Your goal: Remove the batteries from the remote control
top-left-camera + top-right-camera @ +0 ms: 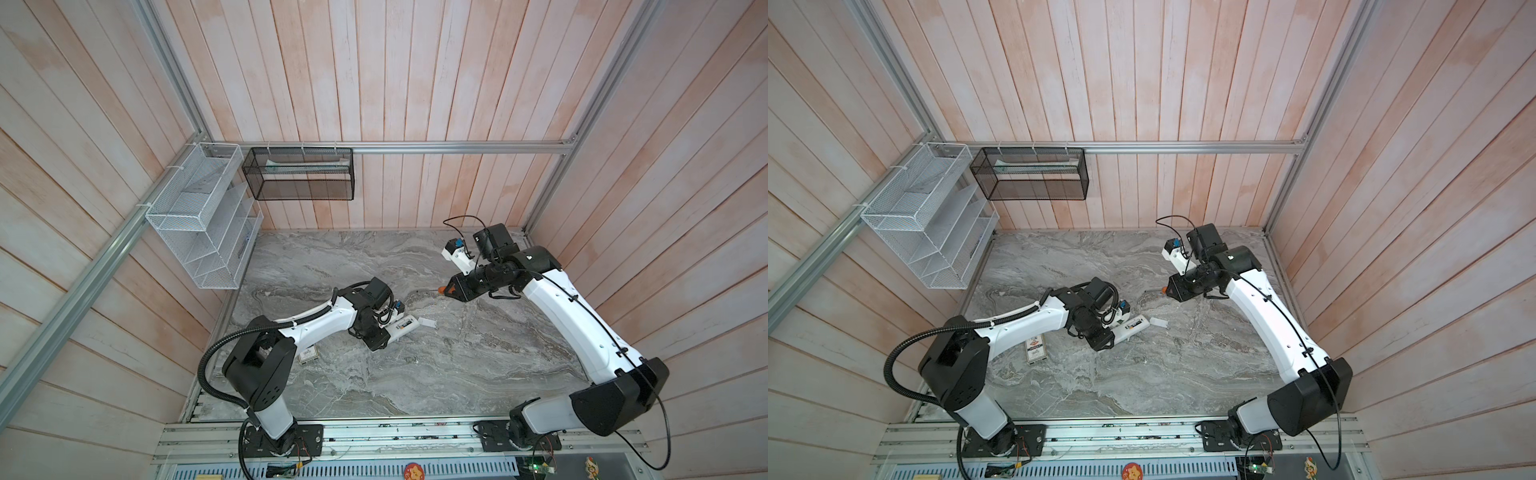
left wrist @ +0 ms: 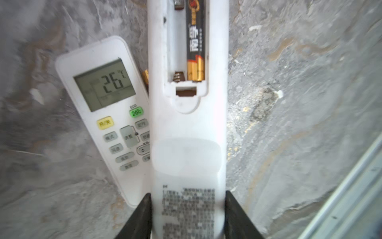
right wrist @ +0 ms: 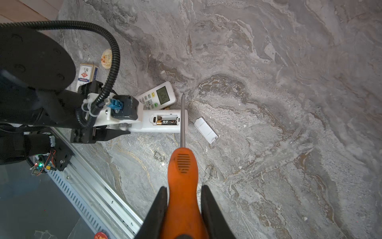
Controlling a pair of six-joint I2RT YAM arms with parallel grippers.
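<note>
My left gripper (image 2: 188,194) is shut on the label end of a white remote control (image 2: 188,128) that lies back-up on the marble table (image 1: 457,374). Its compartment is uncovered: one dark battery (image 2: 195,41) with a gold end fills one slot, and the other slot shows a bare spring. A gold battery end (image 2: 146,76) peeks out between this remote and a second, face-up one (image 2: 103,103). My right gripper (image 3: 184,188) is shut on an orange-handled screwdriver (image 3: 183,163), its shaft pointing toward the remote control's (image 3: 148,124) far end. In both top views this gripper (image 1: 446,291) (image 1: 1169,289) stays to the remote's right.
A small white cover (image 3: 205,130) lies on the table just past the remote. A card box (image 3: 85,75) and a round disc (image 3: 106,58) sit near the left arm's base. A white wire rack (image 1: 199,216) and a black mesh basket (image 1: 299,174) hang on the walls.
</note>
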